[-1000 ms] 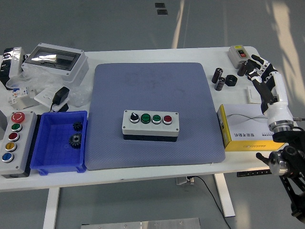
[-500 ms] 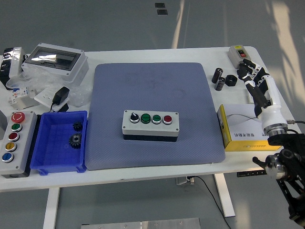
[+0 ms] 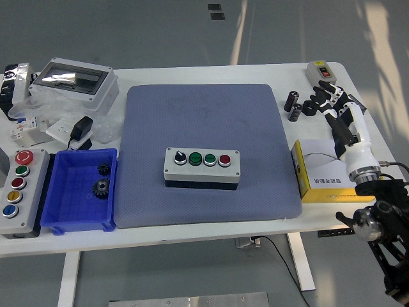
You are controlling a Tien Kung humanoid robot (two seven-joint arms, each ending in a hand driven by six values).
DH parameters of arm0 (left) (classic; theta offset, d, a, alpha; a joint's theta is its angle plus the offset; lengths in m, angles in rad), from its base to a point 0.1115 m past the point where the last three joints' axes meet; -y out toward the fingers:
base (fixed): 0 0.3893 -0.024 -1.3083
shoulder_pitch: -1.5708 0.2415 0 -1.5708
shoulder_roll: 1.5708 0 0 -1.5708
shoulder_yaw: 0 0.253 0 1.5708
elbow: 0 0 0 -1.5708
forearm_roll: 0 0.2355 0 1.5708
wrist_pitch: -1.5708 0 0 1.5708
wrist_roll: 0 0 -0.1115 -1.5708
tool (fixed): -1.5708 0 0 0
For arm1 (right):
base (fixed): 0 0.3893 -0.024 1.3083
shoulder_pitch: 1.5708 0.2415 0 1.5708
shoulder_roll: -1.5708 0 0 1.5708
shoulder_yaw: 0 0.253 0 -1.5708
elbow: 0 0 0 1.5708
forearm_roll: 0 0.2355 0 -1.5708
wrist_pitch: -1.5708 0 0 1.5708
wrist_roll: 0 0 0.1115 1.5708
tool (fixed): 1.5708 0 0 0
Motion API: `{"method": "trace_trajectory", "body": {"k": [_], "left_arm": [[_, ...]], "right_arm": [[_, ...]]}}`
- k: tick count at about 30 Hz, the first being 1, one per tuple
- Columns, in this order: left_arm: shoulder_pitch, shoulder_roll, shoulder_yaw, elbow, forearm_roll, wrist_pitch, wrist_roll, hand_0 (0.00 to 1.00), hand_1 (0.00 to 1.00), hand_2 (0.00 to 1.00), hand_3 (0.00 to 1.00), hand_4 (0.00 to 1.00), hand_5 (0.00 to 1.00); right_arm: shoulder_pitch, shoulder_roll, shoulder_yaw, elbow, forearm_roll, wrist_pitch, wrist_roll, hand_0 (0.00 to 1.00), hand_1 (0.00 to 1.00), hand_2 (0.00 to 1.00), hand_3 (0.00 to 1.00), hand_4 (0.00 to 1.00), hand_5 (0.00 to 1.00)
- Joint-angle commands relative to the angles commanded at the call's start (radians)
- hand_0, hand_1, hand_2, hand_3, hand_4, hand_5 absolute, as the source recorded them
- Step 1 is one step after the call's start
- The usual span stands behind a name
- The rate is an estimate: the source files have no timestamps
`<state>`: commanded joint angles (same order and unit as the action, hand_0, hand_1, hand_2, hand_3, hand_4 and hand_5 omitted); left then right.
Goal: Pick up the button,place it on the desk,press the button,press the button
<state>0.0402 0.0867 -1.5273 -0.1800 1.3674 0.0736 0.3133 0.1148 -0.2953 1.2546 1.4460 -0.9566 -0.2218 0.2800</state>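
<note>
Right hand (image 3: 337, 109) has shifted left toward button box (image 3: 202, 167); fingers spread, empty

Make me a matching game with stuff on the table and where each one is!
Things:
1. Gears
2. Four-button box
3. Yellow box
4. Five-button box

Places:
A. On the blue mat
B. Table's left edge
C. In the blue bin
D. Just right of the mat, under the right arm

Pairs: 1-C, 2-A, 3-D, 4-B
</note>
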Motion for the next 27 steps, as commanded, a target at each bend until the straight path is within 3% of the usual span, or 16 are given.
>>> {"method": "trace_trajectory", "body": {"k": [27], "left_arm": [[-0.013,-0.008,-0.007,0.0,0.011,-0.002,-0.008,0.638,0.599,0.549,0.601,0.62,0.205]], "right_arm": [[0.021,0.006,0.011,0.003,0.029,0.022,0.005,0.798,0.761,0.778,0.75,0.85,0.57]]}}
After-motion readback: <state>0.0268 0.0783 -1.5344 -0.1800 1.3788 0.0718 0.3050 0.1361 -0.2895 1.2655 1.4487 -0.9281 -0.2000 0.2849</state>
